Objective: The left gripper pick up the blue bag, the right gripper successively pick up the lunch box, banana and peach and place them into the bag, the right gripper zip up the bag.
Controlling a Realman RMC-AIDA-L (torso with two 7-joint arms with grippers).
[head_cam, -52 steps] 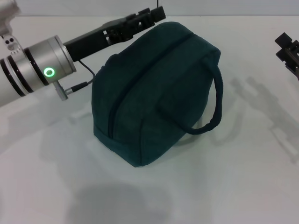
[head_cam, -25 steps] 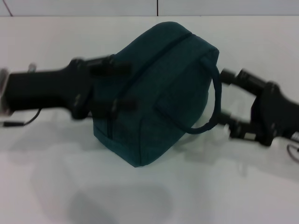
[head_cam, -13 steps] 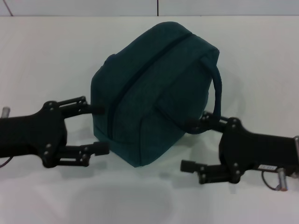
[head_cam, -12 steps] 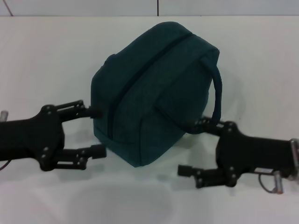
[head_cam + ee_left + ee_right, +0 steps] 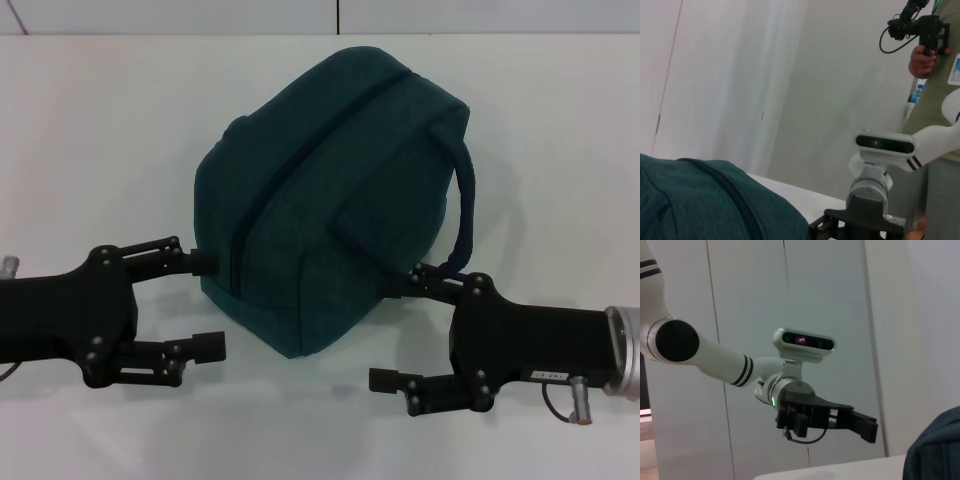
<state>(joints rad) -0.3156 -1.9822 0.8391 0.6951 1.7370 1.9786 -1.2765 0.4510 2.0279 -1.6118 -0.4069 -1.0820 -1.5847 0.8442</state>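
The blue bag (image 5: 330, 190) sits on the white table (image 5: 100, 130), its zipper (image 5: 300, 150) closed along the top and its handle (image 5: 462, 205) hanging to the right. My left gripper (image 5: 205, 305) is open just left of the bag's near corner, with its upper finger (image 5: 185, 262) close against the bag's side. My right gripper (image 5: 392, 332) is open on the bag's other side, below the handle. The bag (image 5: 700, 200) fills the left wrist view's lower part, and a corner of the bag (image 5: 935, 450) shows in the right wrist view. Lunch box, banana and peach are out of view.
The table's far edge meets a pale wall (image 5: 450, 15). In the left wrist view a person (image 5: 935, 100) holding a black handheld device stands behind my right arm (image 5: 880, 165). My left arm (image 5: 805, 410) shows in the right wrist view against wall panels.
Both arms swung down from the table's far sides to the near side, flanking the bag. In the last half second they crept slightly nearer. The bag stayed put.
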